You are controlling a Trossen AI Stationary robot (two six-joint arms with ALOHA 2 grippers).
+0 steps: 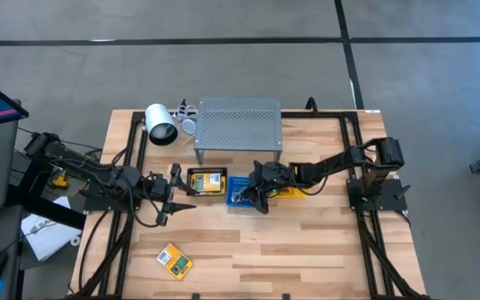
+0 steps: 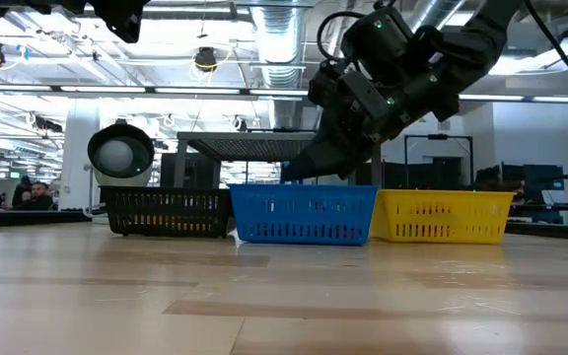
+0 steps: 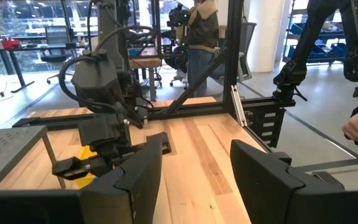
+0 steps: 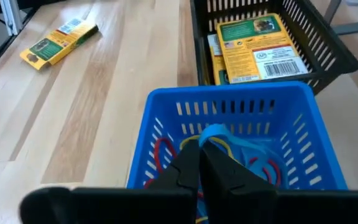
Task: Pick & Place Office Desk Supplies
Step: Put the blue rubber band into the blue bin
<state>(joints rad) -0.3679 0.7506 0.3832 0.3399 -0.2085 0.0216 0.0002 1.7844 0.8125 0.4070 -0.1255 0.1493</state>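
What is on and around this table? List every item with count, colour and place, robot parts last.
black basket: one, black, left of the blue basket in front of the shelf.
yellow-and-green packs in the black basket: at least two, stacked.
loose yellow-and-green pack: one, on the table's near left part.
blue basket: one, middle of the row.
band loops: several, red and blue, inside the blue basket.
yellow basket: one, right of the blue basket.
perforated metal shelf: one, grey, behind the baskets.
lamp-like cylinder: one, white, left of the shelf.
people: at least three, one standing beyond the table.
left gripper: open, beside the black basket.
right gripper: shut, over the blue basket.
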